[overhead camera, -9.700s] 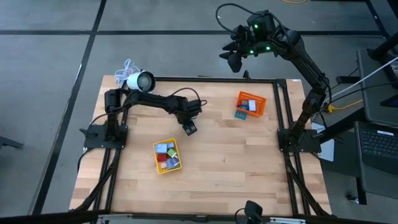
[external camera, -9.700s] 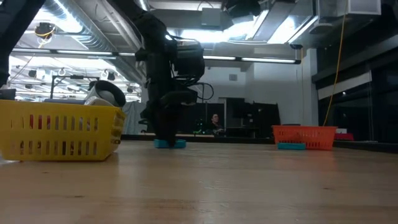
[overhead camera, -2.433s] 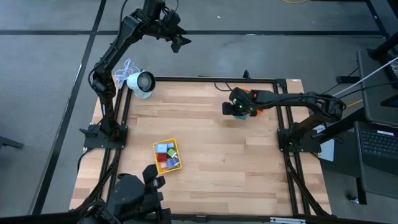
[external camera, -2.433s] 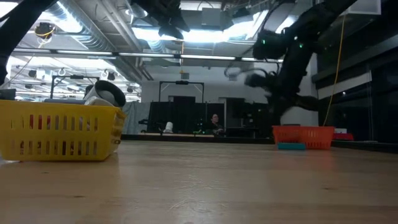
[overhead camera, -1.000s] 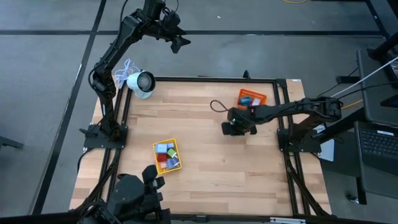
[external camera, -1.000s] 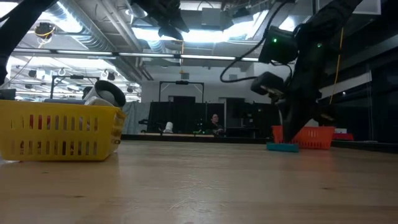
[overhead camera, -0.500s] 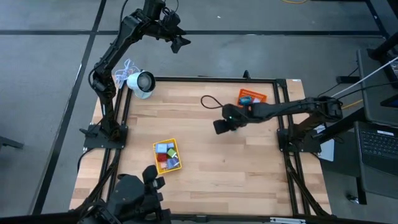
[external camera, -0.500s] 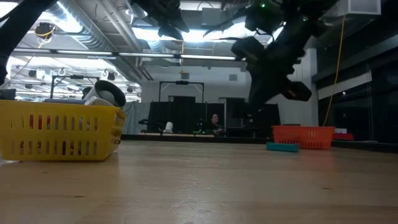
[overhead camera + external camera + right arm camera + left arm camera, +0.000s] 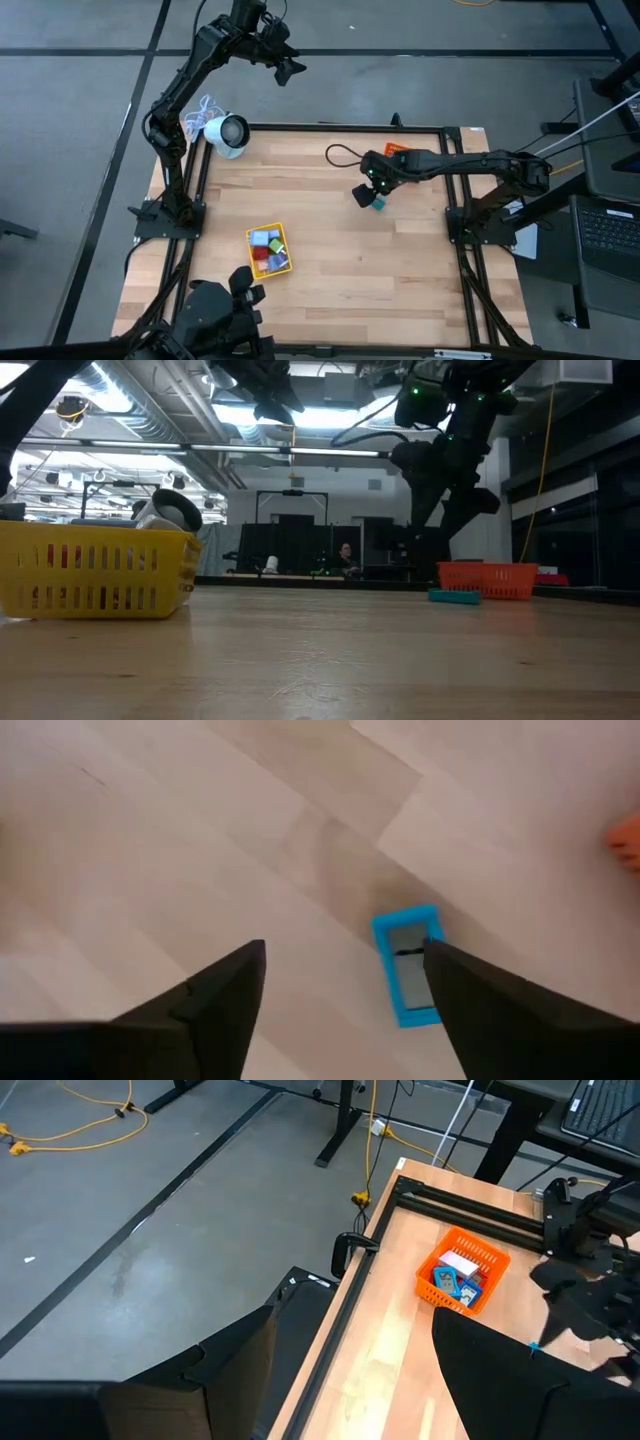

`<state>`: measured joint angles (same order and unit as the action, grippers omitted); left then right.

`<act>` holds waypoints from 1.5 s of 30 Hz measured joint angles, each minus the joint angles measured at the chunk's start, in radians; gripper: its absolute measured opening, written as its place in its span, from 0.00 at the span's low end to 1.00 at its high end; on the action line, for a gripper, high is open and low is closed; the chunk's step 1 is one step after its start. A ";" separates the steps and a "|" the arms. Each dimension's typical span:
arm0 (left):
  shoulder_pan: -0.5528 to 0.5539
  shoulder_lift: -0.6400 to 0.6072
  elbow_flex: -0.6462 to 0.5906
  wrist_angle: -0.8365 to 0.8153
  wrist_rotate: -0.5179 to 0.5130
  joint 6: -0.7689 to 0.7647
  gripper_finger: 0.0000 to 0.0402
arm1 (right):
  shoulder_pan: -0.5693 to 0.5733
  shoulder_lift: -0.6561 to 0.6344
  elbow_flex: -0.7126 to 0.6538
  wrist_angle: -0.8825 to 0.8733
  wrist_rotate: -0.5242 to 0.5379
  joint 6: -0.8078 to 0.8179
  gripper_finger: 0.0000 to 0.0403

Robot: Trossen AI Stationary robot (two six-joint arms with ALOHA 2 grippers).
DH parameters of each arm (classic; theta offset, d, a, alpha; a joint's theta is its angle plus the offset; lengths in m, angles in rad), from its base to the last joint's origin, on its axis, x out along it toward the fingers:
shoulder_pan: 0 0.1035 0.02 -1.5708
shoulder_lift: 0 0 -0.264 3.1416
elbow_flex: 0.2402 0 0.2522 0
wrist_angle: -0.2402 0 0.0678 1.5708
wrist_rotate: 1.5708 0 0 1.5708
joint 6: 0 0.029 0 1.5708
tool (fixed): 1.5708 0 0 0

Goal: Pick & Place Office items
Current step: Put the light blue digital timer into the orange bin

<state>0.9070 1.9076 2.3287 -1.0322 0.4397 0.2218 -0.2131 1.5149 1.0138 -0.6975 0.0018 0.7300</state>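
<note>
A light blue piece lies flat on the bare worktop near the orange tray, not yet picked up. The right gripper hovers above it with fingers spread and empty. Other pieces already sit in the yellow tray and the orange one; the left gripper waits raised beyond the worktop's far edge, fingers apart.

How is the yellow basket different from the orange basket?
The yellow basket sits near the table's left front; the orange basket sits at the far right corner. In the low view, the yellow basket looms big and close, while the orange basket looks small and far. A blue piece lies beside the orange one only. Both are slatted and hold little pieces.
</note>
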 joint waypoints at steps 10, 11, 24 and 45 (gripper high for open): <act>0.000 0.000 0.000 -0.022 0.000 -0.009 0.66 | -0.059 0.095 -0.024 -0.046 -0.056 -0.228 0.65; 0.000 0.000 0.000 -0.030 0.000 -0.008 0.66 | -0.059 0.117 -0.024 -0.043 -0.064 -0.245 0.65; 0.000 0.000 0.000 -0.044 0.000 -0.008 0.66 | -0.066 0.260 -0.023 0.034 -0.066 -0.312 0.65; 0.039 0.000 0.000 -0.046 -0.003 0.001 0.66 | -0.115 0.265 -0.024 0.035 -0.120 -0.284 0.36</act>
<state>0.9463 1.9076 2.3285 -1.0779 0.4366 0.2226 -0.3283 1.7798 0.9901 -0.6629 -0.1185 0.4459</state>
